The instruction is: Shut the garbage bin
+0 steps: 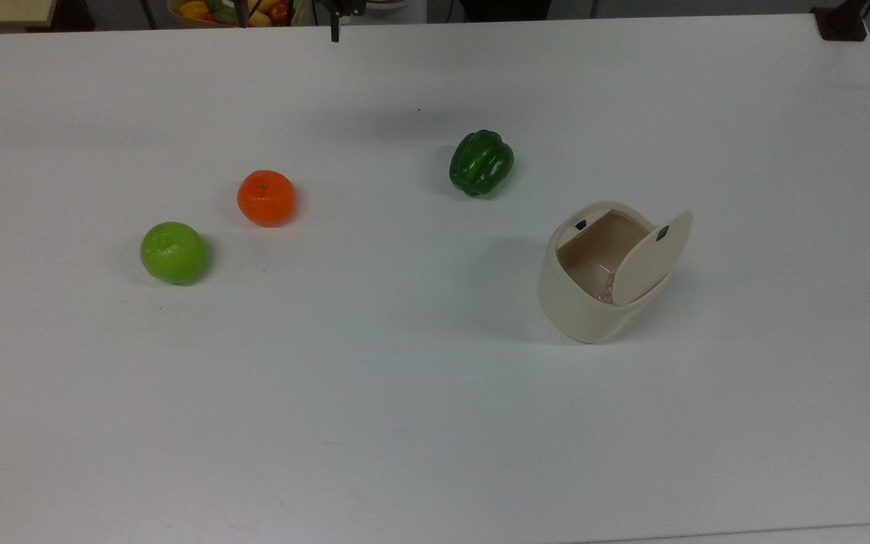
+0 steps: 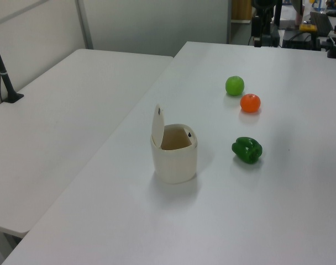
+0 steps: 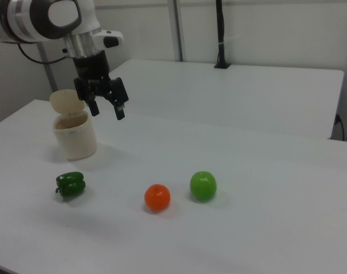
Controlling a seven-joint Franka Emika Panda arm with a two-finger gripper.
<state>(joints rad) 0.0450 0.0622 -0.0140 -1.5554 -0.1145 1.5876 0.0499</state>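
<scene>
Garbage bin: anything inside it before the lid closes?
The garbage bin looks mostly empty, with something pale at the bottom; its raised lid covers part of the interior.

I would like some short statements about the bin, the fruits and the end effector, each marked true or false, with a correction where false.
1. The flat hinged lid of the cream plastic garbage bin stands raised. True.
2. The dark green bell pepper lies inside the bin. False: it lies on the white table, apart from the bin.
3. The end effector is open and holds nothing. True.
4. The orange fruit touches the light green round fruit. False: a gap separates them.
5. The end effector presses on the lid. False: it hangs in the air.
</scene>
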